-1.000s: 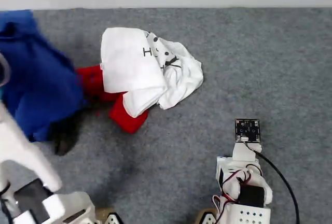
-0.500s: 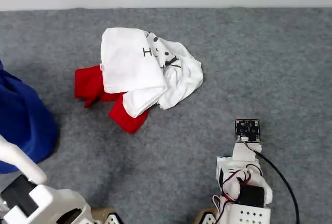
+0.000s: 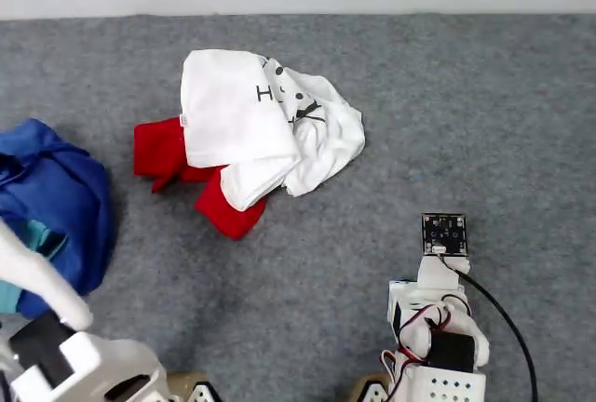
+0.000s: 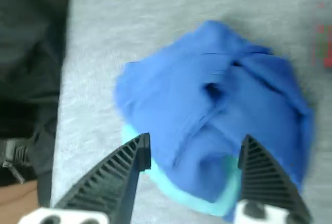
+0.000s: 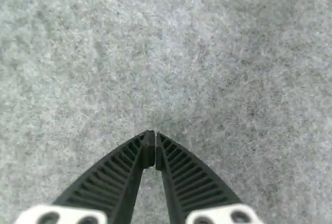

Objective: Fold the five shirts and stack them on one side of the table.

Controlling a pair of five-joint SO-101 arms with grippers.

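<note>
Blue shirt (image 3: 51, 197) lies crumpled at the left edge of the table (image 3: 466, 95), below the left gripper (image 4: 195, 141), whose jaws stand wide. White shirt (image 3: 251, 123) overlaps red shirt (image 3: 163, 151) farther back. Right gripper (image 5: 152, 141), near right, is pinched closed on nothing.

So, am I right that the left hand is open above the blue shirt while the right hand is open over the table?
Not quite. The right hand is shut, its fingertips meeting, as the right wrist view shows. The rest holds: the left hand is open above the blue shirt, and the right hand is over the table.
</note>
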